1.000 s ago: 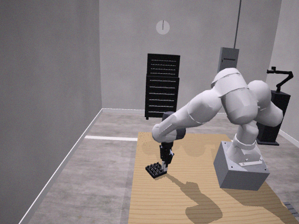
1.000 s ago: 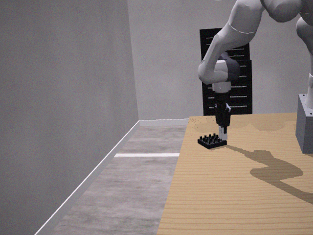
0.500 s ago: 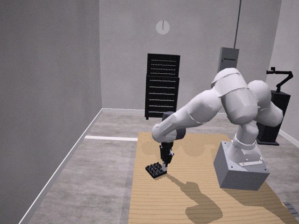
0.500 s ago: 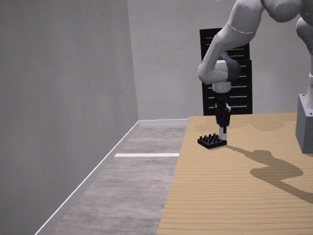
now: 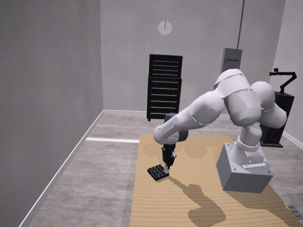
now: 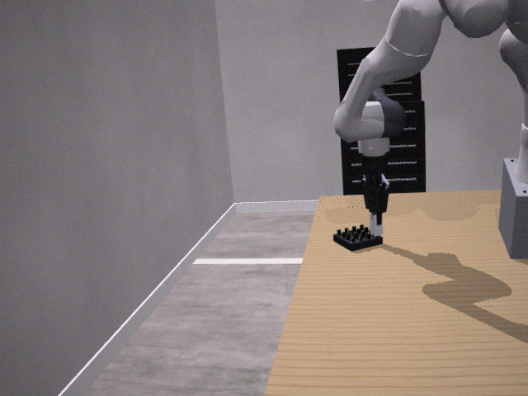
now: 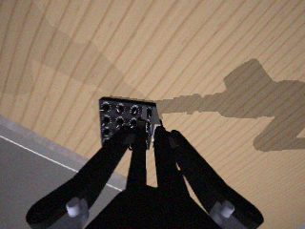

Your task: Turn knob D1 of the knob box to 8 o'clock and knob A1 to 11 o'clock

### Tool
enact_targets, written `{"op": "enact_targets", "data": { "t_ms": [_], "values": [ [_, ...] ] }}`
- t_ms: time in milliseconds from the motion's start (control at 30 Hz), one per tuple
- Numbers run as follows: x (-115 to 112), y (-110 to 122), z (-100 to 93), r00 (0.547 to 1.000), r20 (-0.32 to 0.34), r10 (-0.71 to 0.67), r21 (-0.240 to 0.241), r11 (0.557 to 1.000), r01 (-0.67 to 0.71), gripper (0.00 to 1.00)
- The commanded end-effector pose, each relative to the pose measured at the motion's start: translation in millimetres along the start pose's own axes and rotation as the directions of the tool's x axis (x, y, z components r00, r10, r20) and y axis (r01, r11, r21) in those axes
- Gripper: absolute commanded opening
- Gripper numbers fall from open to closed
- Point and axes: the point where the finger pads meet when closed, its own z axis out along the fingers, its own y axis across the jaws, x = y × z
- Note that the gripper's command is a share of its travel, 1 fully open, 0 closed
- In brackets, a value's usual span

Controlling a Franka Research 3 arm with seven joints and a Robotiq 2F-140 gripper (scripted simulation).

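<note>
matt wood-grain table [image 5: 195, 210]

A black drawer cabinet [image 5: 164, 86] stands below a wall clock [image 5: 164, 27].
</note>
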Motion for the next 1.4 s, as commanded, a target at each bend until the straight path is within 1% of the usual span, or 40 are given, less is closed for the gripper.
{"op": "enact_targets", "data": {
  "t_ms": [0, 800, 1367],
  "values": [
    [-0.3, -1.2, 0.3, 1.0, 0.001, -0.002, 0.002, 1.0, 0.002, 0.05],
    [-0.3, -1.2, 0.3, 1.0, 0.001, -0.013, 0.002, 1.0, 0.013, 0.05],
    [-0.3, -1.2, 0.3, 0.991, 0.001, -0.131, 0.002, 0.991, 0.131, 0.05]
  ]
}}
